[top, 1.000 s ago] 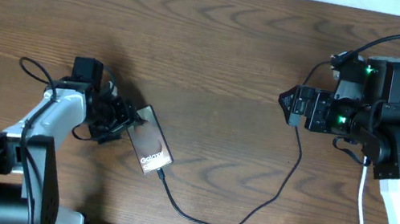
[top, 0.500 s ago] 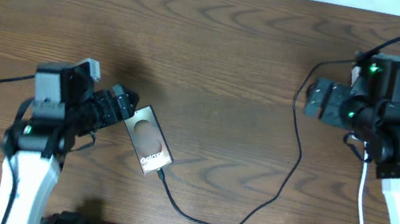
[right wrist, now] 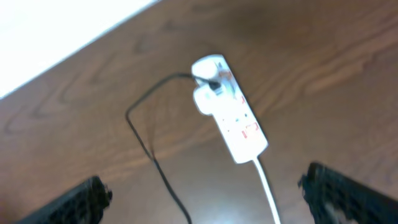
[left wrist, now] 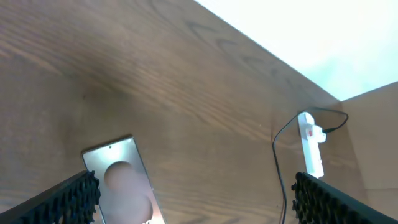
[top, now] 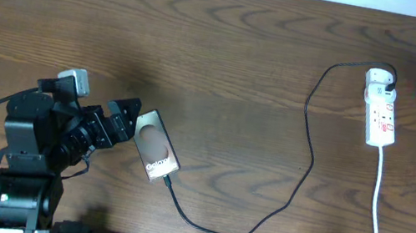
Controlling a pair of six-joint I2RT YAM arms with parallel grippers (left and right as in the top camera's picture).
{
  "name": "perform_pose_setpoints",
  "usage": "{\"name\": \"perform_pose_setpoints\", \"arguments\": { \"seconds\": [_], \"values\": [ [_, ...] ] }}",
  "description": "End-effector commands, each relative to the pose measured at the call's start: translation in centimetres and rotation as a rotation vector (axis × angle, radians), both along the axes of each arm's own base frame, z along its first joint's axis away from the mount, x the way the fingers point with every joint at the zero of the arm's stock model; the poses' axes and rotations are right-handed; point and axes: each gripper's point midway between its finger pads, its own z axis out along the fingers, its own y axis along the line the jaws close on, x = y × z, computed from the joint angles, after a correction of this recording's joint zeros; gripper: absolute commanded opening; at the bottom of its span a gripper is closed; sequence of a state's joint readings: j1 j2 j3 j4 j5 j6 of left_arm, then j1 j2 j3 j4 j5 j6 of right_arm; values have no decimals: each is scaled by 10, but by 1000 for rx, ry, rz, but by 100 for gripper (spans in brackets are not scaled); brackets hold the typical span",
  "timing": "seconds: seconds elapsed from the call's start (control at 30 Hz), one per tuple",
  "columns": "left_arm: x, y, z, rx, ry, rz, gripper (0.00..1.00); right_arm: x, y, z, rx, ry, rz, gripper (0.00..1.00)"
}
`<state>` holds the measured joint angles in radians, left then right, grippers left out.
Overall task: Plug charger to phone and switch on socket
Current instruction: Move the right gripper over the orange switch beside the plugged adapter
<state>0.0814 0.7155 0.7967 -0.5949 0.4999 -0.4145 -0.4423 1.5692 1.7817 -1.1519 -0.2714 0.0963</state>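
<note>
While left pincer (top: 125, 117) and right pincer (right wrist: 217, 198) gape | one phone (top: 155, 147) | one charger (top: 306, 163) | one socket (top: 380, 111)

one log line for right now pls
left gripper open, by phone | right gripper open, clear of socket | charger joins phone and socket | socket on or off: cannot tell

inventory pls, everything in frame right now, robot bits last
phone: one, grey-brown face, lying flat left of centre on the table.
charger: one, thin black cable, running from the phone's near end to the socket's top end.
socket: one, white strip with red marks, far right.
white cord: one, white, from the socket toward the near edge.
table: one, brown wood.
left gripper: one, black, open, just left of the phone.
right gripper: one, black, open, empty, right of the socket.
</note>
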Motion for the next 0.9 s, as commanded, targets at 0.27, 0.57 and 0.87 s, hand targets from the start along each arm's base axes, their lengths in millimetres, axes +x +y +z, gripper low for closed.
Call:
{"name": "perform_pose_setpoints", "arguments": {
  "seconds": [0.27, 0.57, 0.87],
  "values": [
    [-5, -2, -3, 29, 3, -33, 98, 36, -28, -115, 233, 275, 290, 99],
    [-8, -2, -8, 28, 30, -31, 98, 51, -31, -188, 300, 348, 398, 99],
    [-8, -1, -8, 30, 30, -28, 98, 66, -27, -220, 312, 332, 457, 99]
  ]
}}
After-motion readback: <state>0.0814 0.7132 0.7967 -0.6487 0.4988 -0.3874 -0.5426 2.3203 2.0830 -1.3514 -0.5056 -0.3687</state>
